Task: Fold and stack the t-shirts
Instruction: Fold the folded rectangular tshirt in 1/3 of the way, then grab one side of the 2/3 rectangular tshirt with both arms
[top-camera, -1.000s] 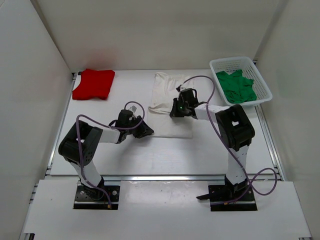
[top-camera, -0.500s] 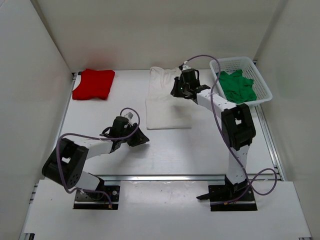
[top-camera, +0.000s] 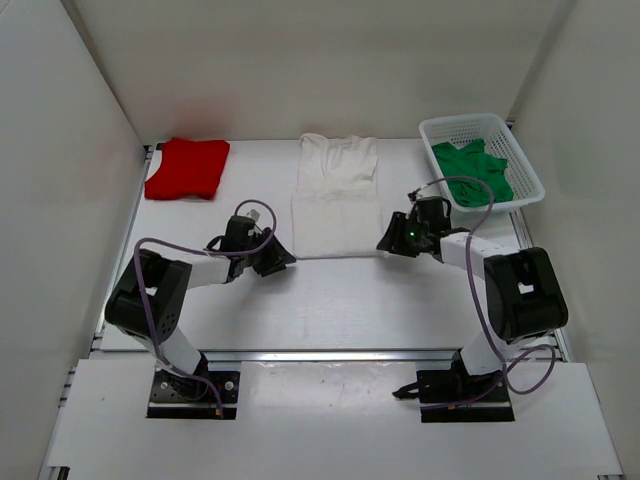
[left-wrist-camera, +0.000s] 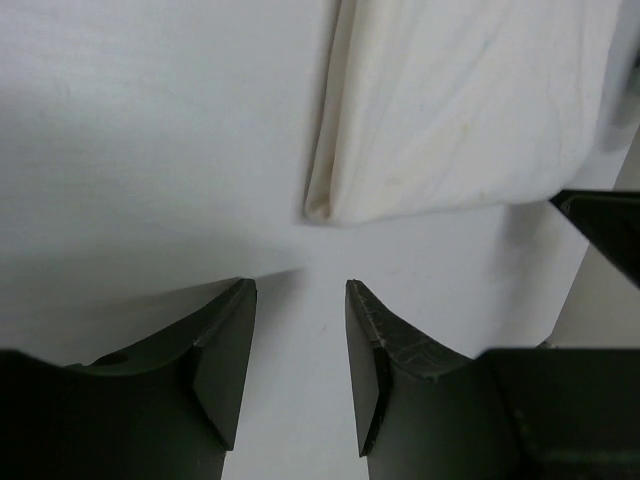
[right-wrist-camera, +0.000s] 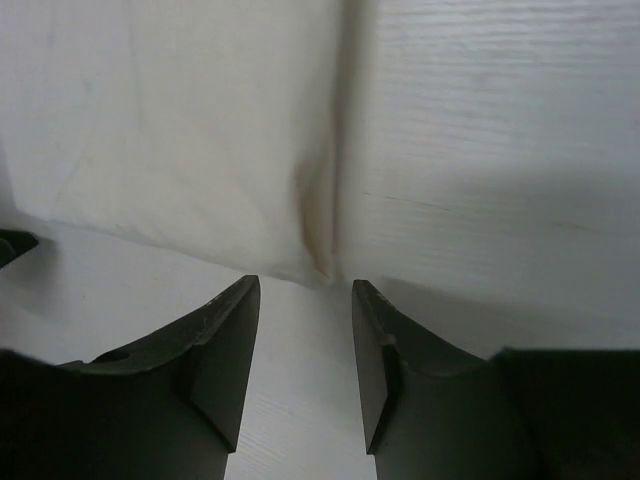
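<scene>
The white t-shirt (top-camera: 337, 195) lies flat at the table's middle, its near half doubled over. My left gripper (top-camera: 281, 259) rests low at the shirt's near left corner, open, with bare table between its fingers; in the left wrist view the folded corner (left-wrist-camera: 440, 110) sits just ahead of the gripper (left-wrist-camera: 300, 300). Open as well, my right gripper (top-camera: 386, 240) is at the near right corner, the cloth edge (right-wrist-camera: 170, 130) just past its tips (right-wrist-camera: 305, 295). The red t-shirt (top-camera: 187, 167) lies folded at the back left. The green t-shirt (top-camera: 473, 171) is bunched in the basket.
A white mesh basket (top-camera: 529, 172) stands at the back right against the side wall. White walls enclose the table on three sides. Purple cables loop over both arms.
My right gripper carried the shirt's edge toward the back, let go, and moved to the near right corner. My left gripper opened wider and moved to the near left corner.
</scene>
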